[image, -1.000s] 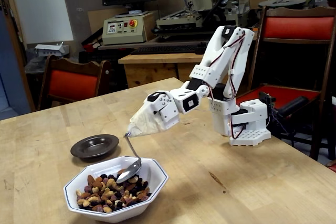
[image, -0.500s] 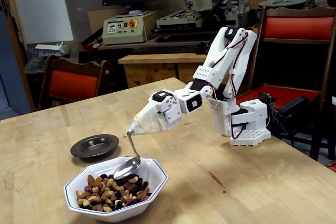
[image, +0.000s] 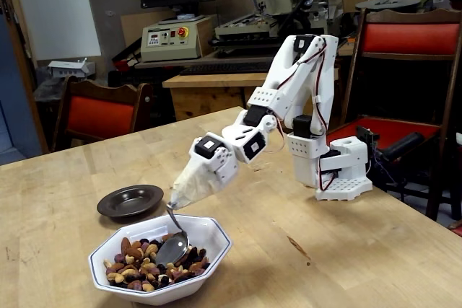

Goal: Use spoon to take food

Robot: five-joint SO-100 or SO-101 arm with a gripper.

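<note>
A white octagonal bowl (image: 215, 244) at the table's front holds the food (image: 141, 268), a mix of brown almonds, pale cashews and dark bits. The shiny metal spoon (image: 173, 244) points down into the bowl, its scoop resting on the food at the right side of the pile. Beige cloth wraps the spoon's upper handle and covers my gripper (image: 186, 187), so the fingers are hidden; the spoon hangs fixed from that wrapped end. The white arm reaches left and down from its base (image: 339, 171).
A small dark round saucer (image: 131, 200) lies just behind and left of the bowl. Red-seated chairs stand behind the table at left (image: 97, 113) and right (image: 408, 41). Workshop machines and a monitor fill the background.
The arm has lowered and shifted left toward the bowl. The spoon's scoop has dropped from above the pile down onto the food.
</note>
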